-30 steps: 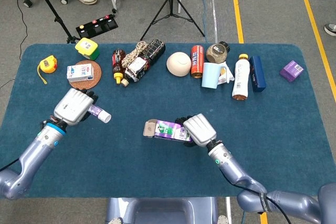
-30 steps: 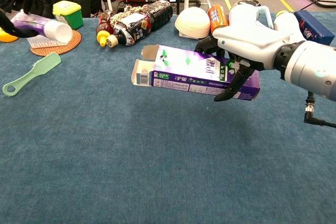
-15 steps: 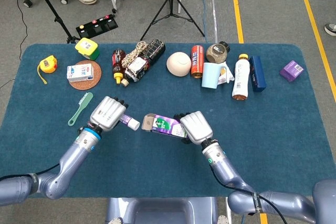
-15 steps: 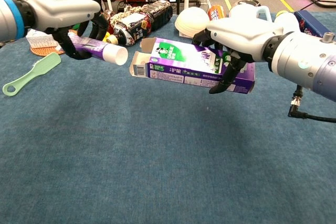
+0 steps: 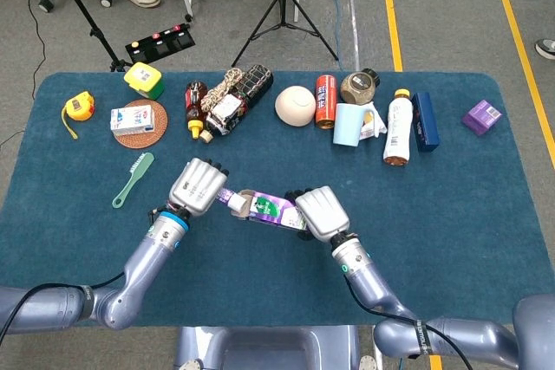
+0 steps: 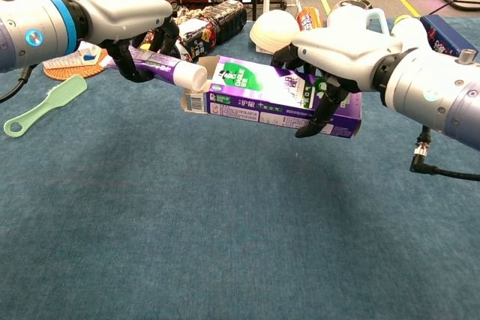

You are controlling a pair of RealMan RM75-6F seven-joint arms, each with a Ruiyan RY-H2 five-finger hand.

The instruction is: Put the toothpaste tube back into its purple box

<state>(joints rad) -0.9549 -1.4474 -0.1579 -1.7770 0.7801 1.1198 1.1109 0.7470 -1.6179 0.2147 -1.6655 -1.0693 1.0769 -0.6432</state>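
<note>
Toothpaste tube, one, meets one purple box mouth.

Green brush, white bowl, red can.

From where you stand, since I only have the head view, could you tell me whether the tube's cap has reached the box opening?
Observer: In the chest view the toothpaste tube, held by the left robot hand, has its white cap at the open flaps of the purple box, not yet inside.
Operator: Is the box lifted?
Observer: Yes, the right robot hand holds it clear of the table.
Operator: Is the box level?
Observer: No, it slopes slightly, open end higher.
</note>
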